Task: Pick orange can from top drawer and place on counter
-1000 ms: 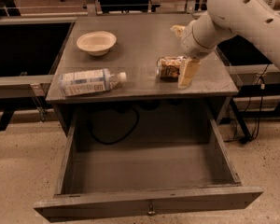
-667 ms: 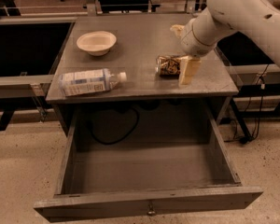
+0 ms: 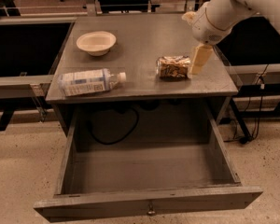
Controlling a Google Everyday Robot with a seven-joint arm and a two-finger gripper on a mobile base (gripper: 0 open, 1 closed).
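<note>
The orange can (image 3: 172,67) lies on its side on the counter (image 3: 144,31), near the right edge. My gripper (image 3: 199,56) hangs just to the right of the can, open and holding nothing; one cream finger (image 3: 200,59) stands beside the can's end, about touching it. The other finger pokes out at the upper left of the wrist. The top drawer (image 3: 149,202) is pulled fully out below the counter, and a black cable shows inside it.
A clear plastic bottle with a white label (image 3: 88,81) lies on its side at the counter's front left. A shallow cream bowl (image 3: 96,42) sits at the back left. A black cable lies in the back of the drawer. Dark tables flank the cabinet.
My gripper has drawn slightly up and to the right, away from the can. The can stays lying on the counter where it was.
</note>
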